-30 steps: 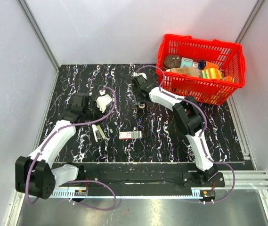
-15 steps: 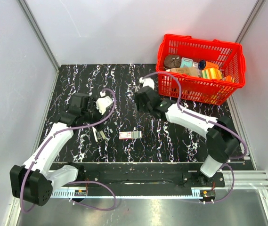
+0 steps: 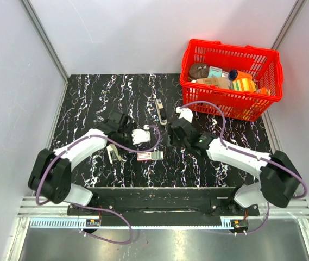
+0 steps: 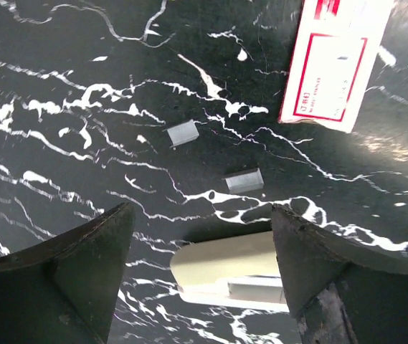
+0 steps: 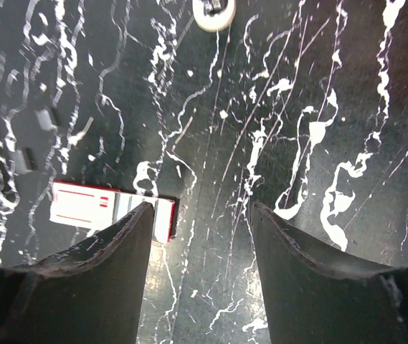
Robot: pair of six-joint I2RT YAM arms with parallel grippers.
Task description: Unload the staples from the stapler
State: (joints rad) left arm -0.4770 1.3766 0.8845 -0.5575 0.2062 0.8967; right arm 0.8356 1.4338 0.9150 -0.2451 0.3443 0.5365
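Observation:
A cream stapler part (image 3: pixel 112 152) lies on the black marbled table; in the left wrist view (image 4: pixel 229 271) it lies low between my fingers, not gripped. Two short staple strips (image 4: pixel 183 133) (image 4: pixel 243 180) lie just beyond it. A narrow black stapler part with a white end (image 3: pixel 161 112) lies apart at mid-table; only its white end (image 5: pixel 214 11) shows in the right wrist view. My left gripper (image 3: pixel 123 142) (image 4: pixel 200 279) is open over the cream part. My right gripper (image 3: pixel 168 142) (image 5: pixel 198 287) is open and empty, just right of the staple box.
A red and white staple box (image 3: pixel 150 156) (image 4: pixel 336 64) (image 5: pixel 110 208) lies between the two grippers. A red basket (image 3: pixel 273 81) full of items stands at the far right. Grey walls enclose the table.
The right arm has swung back from the black part toward the near centre. The left gripper has moved right and nearer, over the cream part.

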